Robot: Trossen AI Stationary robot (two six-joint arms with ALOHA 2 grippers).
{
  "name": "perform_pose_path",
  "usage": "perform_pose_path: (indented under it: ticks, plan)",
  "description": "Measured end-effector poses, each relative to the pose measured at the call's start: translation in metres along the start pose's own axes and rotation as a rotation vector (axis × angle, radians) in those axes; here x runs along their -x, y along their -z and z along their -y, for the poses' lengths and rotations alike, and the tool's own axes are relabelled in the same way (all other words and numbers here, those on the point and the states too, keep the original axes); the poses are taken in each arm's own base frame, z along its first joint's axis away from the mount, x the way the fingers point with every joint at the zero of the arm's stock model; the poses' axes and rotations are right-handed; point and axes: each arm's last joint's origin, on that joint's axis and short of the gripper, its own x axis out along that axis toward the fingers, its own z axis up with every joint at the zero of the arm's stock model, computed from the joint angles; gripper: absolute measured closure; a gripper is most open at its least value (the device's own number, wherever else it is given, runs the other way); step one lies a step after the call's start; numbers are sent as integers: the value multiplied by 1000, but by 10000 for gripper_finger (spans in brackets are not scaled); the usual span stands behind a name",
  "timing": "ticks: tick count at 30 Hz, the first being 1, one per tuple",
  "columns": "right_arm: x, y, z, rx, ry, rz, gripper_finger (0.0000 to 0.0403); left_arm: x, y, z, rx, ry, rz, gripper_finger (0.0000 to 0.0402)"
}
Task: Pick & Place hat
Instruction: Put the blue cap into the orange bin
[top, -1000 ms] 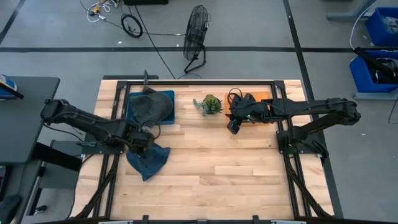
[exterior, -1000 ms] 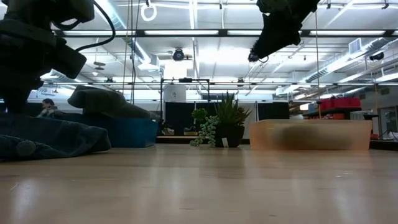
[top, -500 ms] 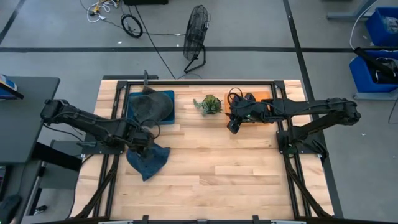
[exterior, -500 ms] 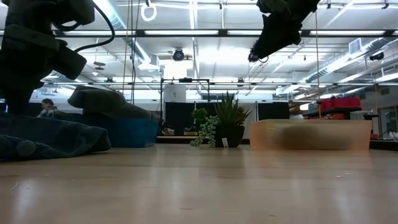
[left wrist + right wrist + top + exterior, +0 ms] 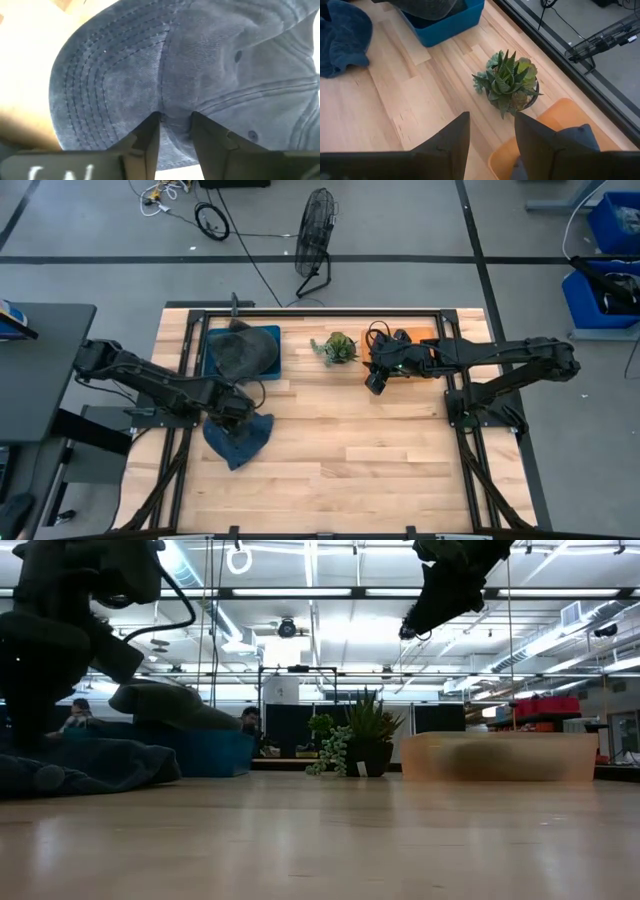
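A blue denim cap (image 5: 240,442) lies on the wooden table near its left edge; the low view shows the cap (image 5: 95,762) flat on the boards. My left gripper (image 5: 232,414) stands over its far end, still part open. In the left wrist view the cap (image 5: 210,55) fills the picture, its stitched brim to one side and its crown with eyelets to the other. My right gripper (image 5: 375,384) hangs open in the air beside the plant, also seen as the right gripper (image 5: 492,145). My left gripper (image 5: 175,127) has its two fingers still apart at the cap, at the seam where brim meets crown (image 5: 164,107). The fingers (image 5: 147,137) come from above, pointing down. The cap still lies on the table under them.
A blue bin (image 5: 268,338) at the far left holds a dark grey hat (image 5: 238,352). A small potted plant (image 5: 338,347) stands at the far middle. An orange bin (image 5: 420,333) with dark items sits far right. Bare boards stretch across the middle and near side.
My left arm has shifted slightly toward the table's right and near side, settling over the cap. The cap's cloth under the gripper has bunched a little; the rest of it has stayed in place.
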Motion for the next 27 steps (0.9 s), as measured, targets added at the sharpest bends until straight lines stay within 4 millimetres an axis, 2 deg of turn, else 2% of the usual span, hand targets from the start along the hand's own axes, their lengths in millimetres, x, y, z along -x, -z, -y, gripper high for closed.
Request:
perform_pose_path:
  ticks: [6,9,12,16,21,24,27]
  plan:
    - [0,0,0,0,-1,1,244,1,-2,4,-98,33,0,384]
    - [-4,1,-3,23,-38,-22,244,10,-6,11,-151,70,18,385]
    - [-12,0,-12,70,-125,-31,244,28,-13,22,-257,119,80,381]
    - [-31,-7,-40,153,-270,56,244,57,-29,33,-383,152,218,387]
    - [-59,-15,-87,211,-467,261,244,81,-50,41,-420,203,332,392]
    - [-74,-12,-112,289,-516,370,244,84,-59,44,-457,190,346,390]
    - [-83,-16,-129,320,-523,414,244,76,-68,45,-460,158,316,391]
